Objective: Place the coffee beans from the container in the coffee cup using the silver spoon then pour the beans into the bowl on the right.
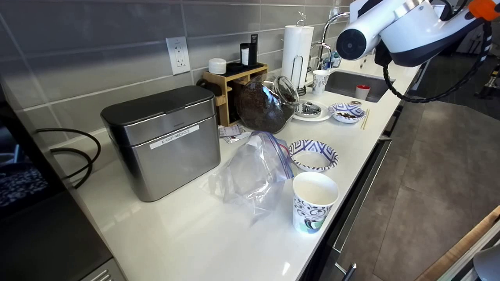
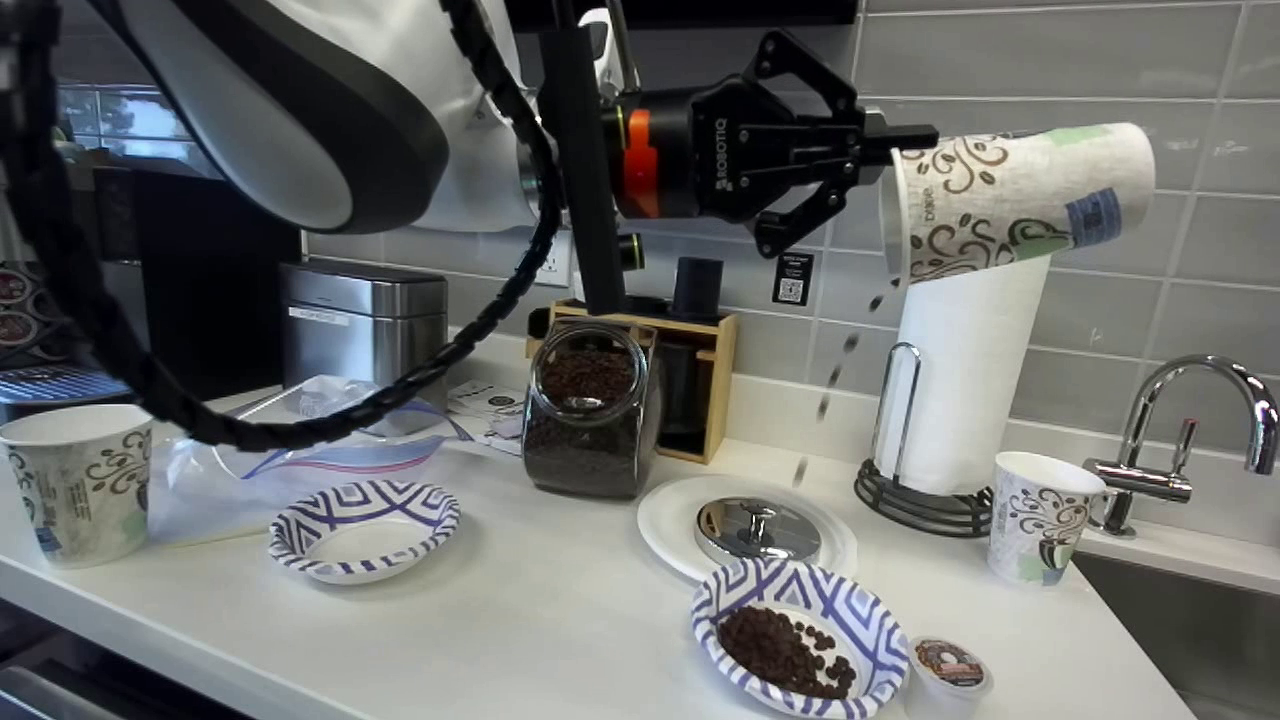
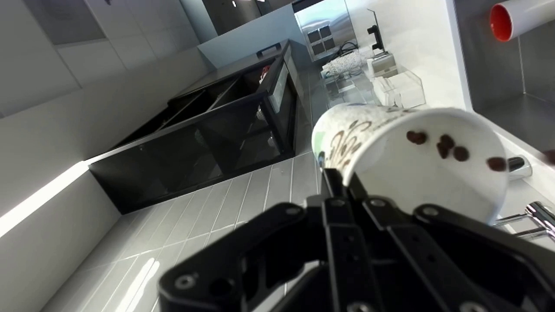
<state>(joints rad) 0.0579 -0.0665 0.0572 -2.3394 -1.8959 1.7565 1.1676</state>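
My gripper [image 2: 915, 145] is shut on the rim of a patterned paper coffee cup [image 2: 1030, 195], held high above the counter. The cup lies almost on its side, its mouth towards the gripper. The wrist view shows the fingertips [image 3: 342, 180] pinching the cup's rim [image 3: 360, 151], with several beans inside or spilling across its mouth. A line of beans [image 2: 835, 375] falls towards the right bowl [image 2: 880, 640], which holds a brown pile of beans [image 2: 775, 650]. A second bowl [image 2: 365, 545] stands to the left without beans. The glass container [image 2: 590, 430] of beans stands behind. The silver spoon is not in view.
A paper towel roll [image 2: 965, 380] stands below the held cup. A plate [image 2: 660, 525] with a metal lid [image 2: 757, 530], a pod [image 2: 950, 670], two more paper cups [image 2: 1040, 515] [image 2: 80, 485], a plastic bag [image 1: 254, 171], a bin [image 1: 172, 148] and a sink [image 1: 343, 84] are around.
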